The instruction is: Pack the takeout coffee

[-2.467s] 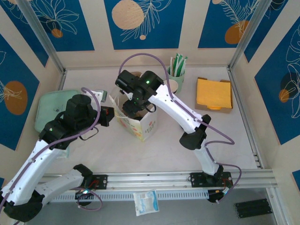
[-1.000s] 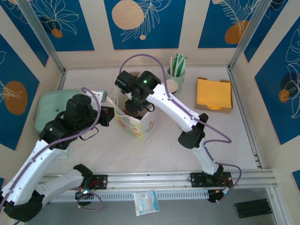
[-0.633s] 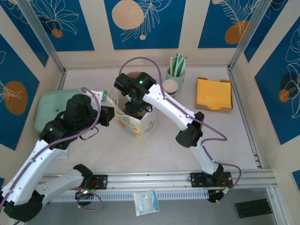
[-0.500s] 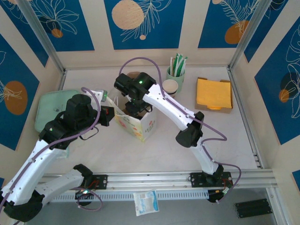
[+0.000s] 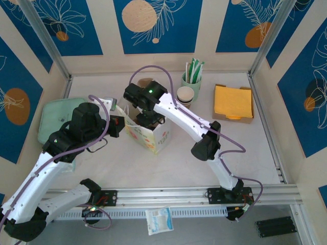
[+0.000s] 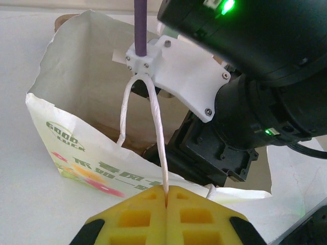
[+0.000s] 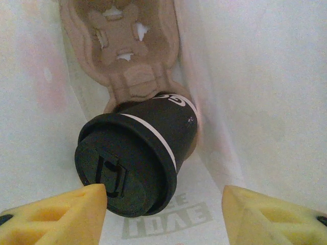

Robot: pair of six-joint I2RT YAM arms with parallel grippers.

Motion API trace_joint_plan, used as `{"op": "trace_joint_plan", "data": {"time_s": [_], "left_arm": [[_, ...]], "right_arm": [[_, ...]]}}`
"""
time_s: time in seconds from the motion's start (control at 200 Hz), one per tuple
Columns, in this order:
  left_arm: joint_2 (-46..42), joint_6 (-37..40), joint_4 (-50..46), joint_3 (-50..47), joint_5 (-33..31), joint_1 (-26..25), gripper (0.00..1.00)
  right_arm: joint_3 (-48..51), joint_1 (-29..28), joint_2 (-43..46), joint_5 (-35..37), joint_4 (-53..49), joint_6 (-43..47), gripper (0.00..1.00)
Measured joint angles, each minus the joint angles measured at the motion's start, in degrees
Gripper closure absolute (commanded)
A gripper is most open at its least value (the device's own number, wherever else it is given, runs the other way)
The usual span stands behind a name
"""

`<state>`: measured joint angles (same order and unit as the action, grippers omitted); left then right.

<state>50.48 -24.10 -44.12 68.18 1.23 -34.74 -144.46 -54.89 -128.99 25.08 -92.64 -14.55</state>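
The takeout coffee (image 7: 135,161), a dark cup with a black lid, lies tilted inside the white printed paper bag (image 5: 153,138), leaning on a brown pulp cup carrier (image 7: 127,51). My right gripper (image 7: 163,209) reaches down into the bag (image 7: 245,76) and stands open. Its left finger (image 7: 76,209) is at the lid's edge and its right finger (image 7: 255,209) is well clear of the cup. My left gripper (image 6: 167,191) is shut on the bag's white string handle (image 6: 153,132), beside the bag's left side (image 5: 118,125).
A pale green tray (image 5: 56,115) lies at the left. Behind the bag stand a stack of lidless cups (image 5: 185,94) and a green mug of packets (image 5: 191,76). Yellow napkins in a box (image 5: 233,102) sit at the back right.
My right wrist has lowered a little into the bag's mouth. The left arm and the bag have stayed put.
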Motion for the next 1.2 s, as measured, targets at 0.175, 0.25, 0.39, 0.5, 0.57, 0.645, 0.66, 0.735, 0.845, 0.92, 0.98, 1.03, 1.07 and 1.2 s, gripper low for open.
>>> {"op": "trace_joint_plan", "data": {"time_s": [0.175, 0.25, 0.39, 0.5, 0.57, 0.645, 0.66, 0.735, 0.845, 0.92, 0.98, 1.03, 1.07, 1.2], "left_arm": [[0.0, 0.0, 0.0, 0.0, 0.0, 0.0, 1.00], [0.0, 0.0, 0.0, 0.0, 0.0, 0.0, 1.00], [0.0, 0.0, 0.0, 0.0, 0.0, 0.0, 1.00], [0.0, 0.0, 0.0, 0.0, 0.0, 0.0, 1.00], [0.0, 0.0, 0.0, 0.0, 0.0, 0.0, 1.00], [0.0, 0.0, 0.0, 0.0, 0.0, 0.0, 1.00], [0.0, 0.0, 0.0, 0.0, 0.0, 0.0, 1.00], [0.0, 0.0, 0.0, 0.0, 0.0, 0.0, 1.00], [0.0, 0.0, 0.0, 0.0, 0.0, 0.0, 1.00], [0.0, 0.0, 0.0, 0.0, 0.0, 0.0, 1.00], [0.0, 0.0, 0.0, 0.0, 0.0, 0.0, 1.00], [0.0, 0.0, 0.0, 0.0, 0.0, 0.0, 1.00], [0.0, 0.0, 0.0, 0.0, 0.0, 0.0, 1.00], [0.0, 0.0, 0.0, 0.0, 0.0, 0.0, 1.00]], "right_arm": [[1.8, -0.1, -0.7, 0.0, 0.5, 0.0, 0.36], [2.4, -0.2, -1.0, 0.0, 0.6, 0.0, 0.35], [3.3, -0.2, -1.4, 0.0, 1.1, 0.0, 0.34], [3.9, -0.2, -1.7, 0.0, 1.7, 0.0, 0.33], [4.4, -0.2, -1.7, -0.2, 2.0, 0.0, 0.32], [4.8, -0.2, -1.7, -0.5, 2.2, 0.0, 0.30], [4.8, -0.2, -1.7, -0.6, 2.3, 0.0, 0.30], [5.2, -0.2, -1.7, -0.7, 2.7, 0.0, 0.29], [5.8, -0.1, -1.7, -1.1, 3.4, 0.0, 0.27], [6.0, -0.1, -1.7, -1.3, 3.6, 0.0, 0.26], [6.4, 0.0, -1.7, -1.4, 3.8, 0.0, 0.25], [6.8, 0.1, -1.7, -1.5, 4.0, 0.0, 0.24], [7.1, 0.2, -1.7, -1.5, 4.3, 0.0, 0.23], [8.6, 0.3, -1.7, -1.5, 4.8, 0.0, 0.21]]}}
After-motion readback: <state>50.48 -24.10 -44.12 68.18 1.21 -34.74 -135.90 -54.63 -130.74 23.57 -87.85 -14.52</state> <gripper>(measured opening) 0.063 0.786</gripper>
